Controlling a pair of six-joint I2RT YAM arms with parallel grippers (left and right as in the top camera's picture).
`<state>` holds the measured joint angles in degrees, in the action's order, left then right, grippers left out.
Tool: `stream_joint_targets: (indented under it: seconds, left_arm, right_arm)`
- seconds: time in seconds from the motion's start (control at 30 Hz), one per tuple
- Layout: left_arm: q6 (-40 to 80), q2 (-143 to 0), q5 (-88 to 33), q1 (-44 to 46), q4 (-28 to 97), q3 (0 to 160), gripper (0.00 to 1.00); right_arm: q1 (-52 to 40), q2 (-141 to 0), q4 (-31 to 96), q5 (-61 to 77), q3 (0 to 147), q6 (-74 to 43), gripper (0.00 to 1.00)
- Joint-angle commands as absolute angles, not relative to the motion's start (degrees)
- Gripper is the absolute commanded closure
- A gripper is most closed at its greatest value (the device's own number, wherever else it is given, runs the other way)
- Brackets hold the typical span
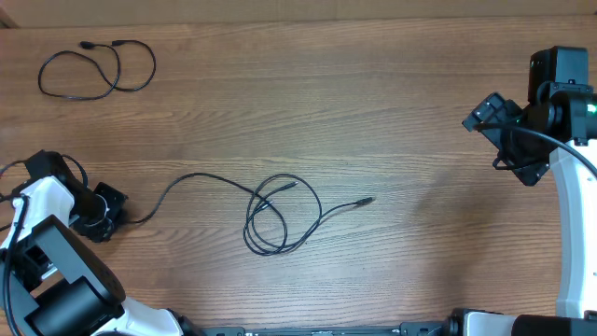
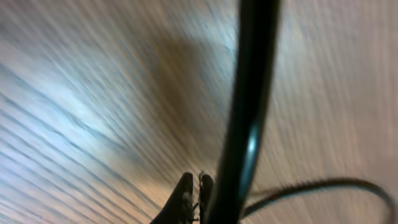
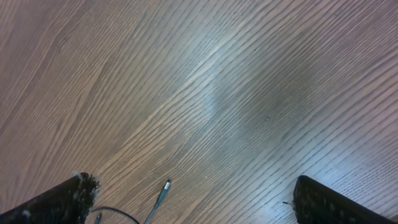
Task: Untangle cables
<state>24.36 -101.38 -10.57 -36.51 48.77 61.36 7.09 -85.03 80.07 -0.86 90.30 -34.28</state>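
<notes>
Beside the knotted cables, left hand closed at their tail, right hand wide open, empty.

A brown wooden table with long, fine grain fills every view; seen from overhead, the grain runs from side to side. Along its far edge lies a narrow paler band. A pale sheen crosses the wood in the right wrist view. The left wrist view is blurred, showing bright wood beside a dark shadow.
</notes>
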Motion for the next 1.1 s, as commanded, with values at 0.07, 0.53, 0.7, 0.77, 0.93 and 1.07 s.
stream_joint_targets:
  seconds: [0.07,0.53,0.7,0.77,0.93,1.07]
  left_arm:
    - [28.8,-101.1,-29.1,-37.1,55.8,73.8,0.96]
    - [39.9,-101.1,-73.1,-38.6,59.3,111.9,0.96]
    - [47.8,-101.1,-73.1,-38.6,58.0,123.1,0.96]
    - [51.3,-101.1,-73.1,-38.6,55.8,127.6,0.96]
    - [59.0,-101.1,-74.7,-38.5,49.4,137.4,0.96]
    - [62.0,-101.1,-76.3,-38.5,44.3,143.4,0.96]
  right_arm:
    - [7.2,-85.0,79.8,-1.4,90.0,-34.2,0.0]
    - [7.1,-85.0,79.8,-1.4,90.0,-34.2,0.0]
    - [7.2,-85.0,79.8,-1.4,90.0,-34.2,0.0]
    - [7.1,-85.0,79.8,-1.4,90.0,-34.2,0.0]
    - [7.2,-85.0,79.8,-1.4,90.0,-34.2,0.0]
    - [7.1,-85.0,79.8,-1.4,90.0,-34.2,0.0]
